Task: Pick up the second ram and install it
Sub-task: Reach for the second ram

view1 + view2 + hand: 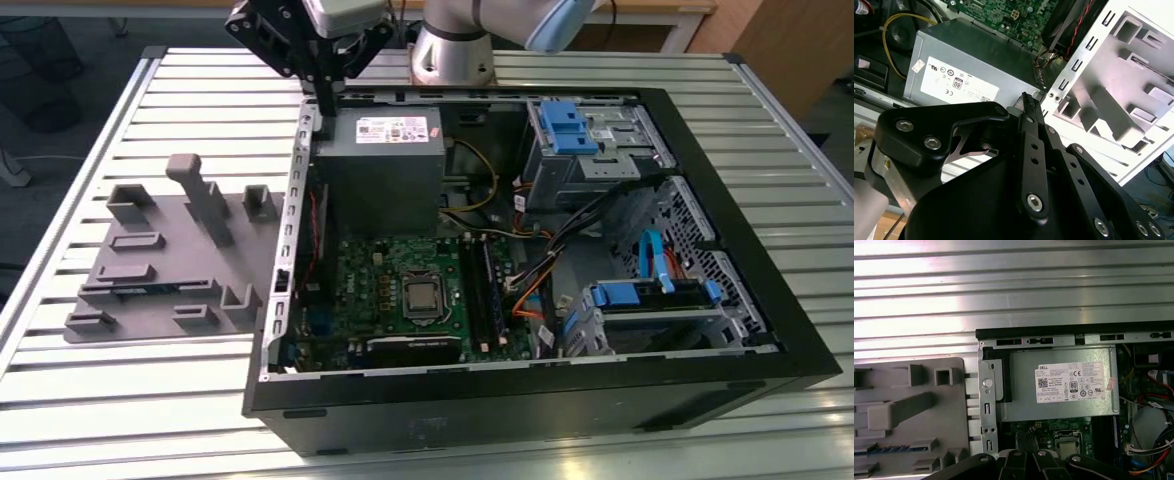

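Two black fingers (1031,145) are meeting at their tips with nothing between them, so I'm reading the gripper (324,112) as closed and empty. It's hanging over the far rim of the open computer case (467,410), at the corner by the grey power supply (380,165). Working outward, the grey moulded tray (147,250) is sitting on the slatted table (107,400) just beside the case, on the exterior view's left. I'm seeing the second ram (884,451) sitting in a slot near the tray's camera-side end, showing as a thin blue-green strip. From the jaws it's lying off to the exterior view's left and toward the camera, well apart from them. Its long axis is running across the exterior view, left to right, while the memory slots (478,290) on the motherboard (387,270) are running far to near. I'm judging roughly a quarter turn between the two.
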